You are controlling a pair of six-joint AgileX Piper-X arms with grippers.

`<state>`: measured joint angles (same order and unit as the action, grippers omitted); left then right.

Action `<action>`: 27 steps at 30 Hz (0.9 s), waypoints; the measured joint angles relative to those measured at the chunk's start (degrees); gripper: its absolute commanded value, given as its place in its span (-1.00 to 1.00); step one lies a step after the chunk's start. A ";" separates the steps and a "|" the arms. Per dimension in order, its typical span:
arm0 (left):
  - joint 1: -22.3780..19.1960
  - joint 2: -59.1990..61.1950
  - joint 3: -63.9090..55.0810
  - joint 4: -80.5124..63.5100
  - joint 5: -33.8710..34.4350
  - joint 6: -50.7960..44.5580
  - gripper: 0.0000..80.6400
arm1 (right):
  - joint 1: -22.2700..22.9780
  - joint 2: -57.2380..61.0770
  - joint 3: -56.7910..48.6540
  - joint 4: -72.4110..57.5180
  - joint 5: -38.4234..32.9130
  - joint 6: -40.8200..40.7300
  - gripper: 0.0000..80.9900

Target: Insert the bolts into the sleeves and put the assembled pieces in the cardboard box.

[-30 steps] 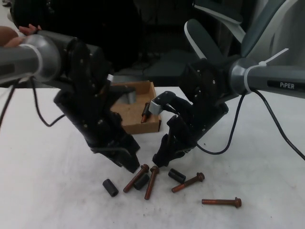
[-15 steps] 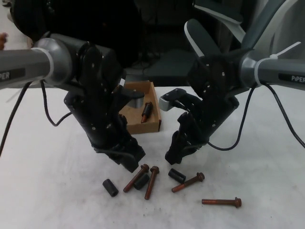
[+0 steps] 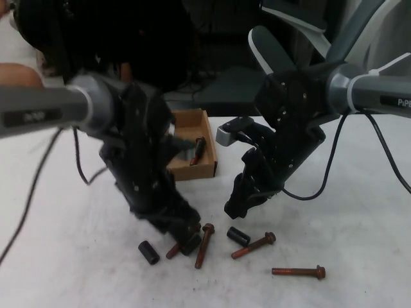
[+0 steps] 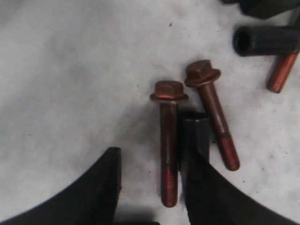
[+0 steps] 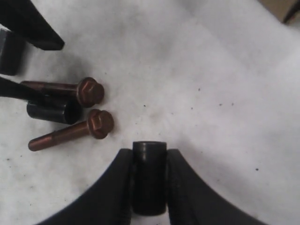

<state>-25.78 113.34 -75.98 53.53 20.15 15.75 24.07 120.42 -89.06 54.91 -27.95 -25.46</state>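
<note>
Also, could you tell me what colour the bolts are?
The bolts are coppery reddish-brown; the left wrist view shows them best.

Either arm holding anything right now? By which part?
One sleeve is held. The left gripper has its jaws open astride a bolt lying on the bench. The right gripper is closed on a sleeve above the bench.

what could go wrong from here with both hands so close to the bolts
1. The left hand straddles one bolt, but a sleeve lies right against it, partly behind one finger. Closing may pinch both or knock the second bolt aside.
2. The right hand already grips a sleeve. An uneven touch could roll it away.
3. The two hands are close together and might bump.
</note>
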 measured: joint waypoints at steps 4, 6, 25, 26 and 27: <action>0.00 0.64 -0.24 0.21 0.17 -0.15 0.01 | 0.00 0.00 0.00 0.00 0.00 0.00 -0.98; 0.00 0.64 -0.24 0.27 0.17 -0.28 0.01 | 0.00 0.00 0.00 0.00 0.19 0.00 -0.98; -4.68 0.40 -0.50 0.20 -10.10 -2.34 0.00 | -0.71 0.00 0.00 -0.14 0.33 0.26 -0.98; -5.30 0.40 -0.50 0.07 -11.20 -2.77 0.00 | -0.71 0.00 0.00 -0.14 0.33 0.26 -0.98; -6.13 0.40 -0.50 -0.42 -12.02 -3.30 0.00 | -0.90 0.00 0.00 -0.14 0.33 0.48 -0.98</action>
<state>-31.91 113.74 -76.48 53.11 8.13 12.45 23.17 120.42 -89.06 54.76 -27.62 -24.99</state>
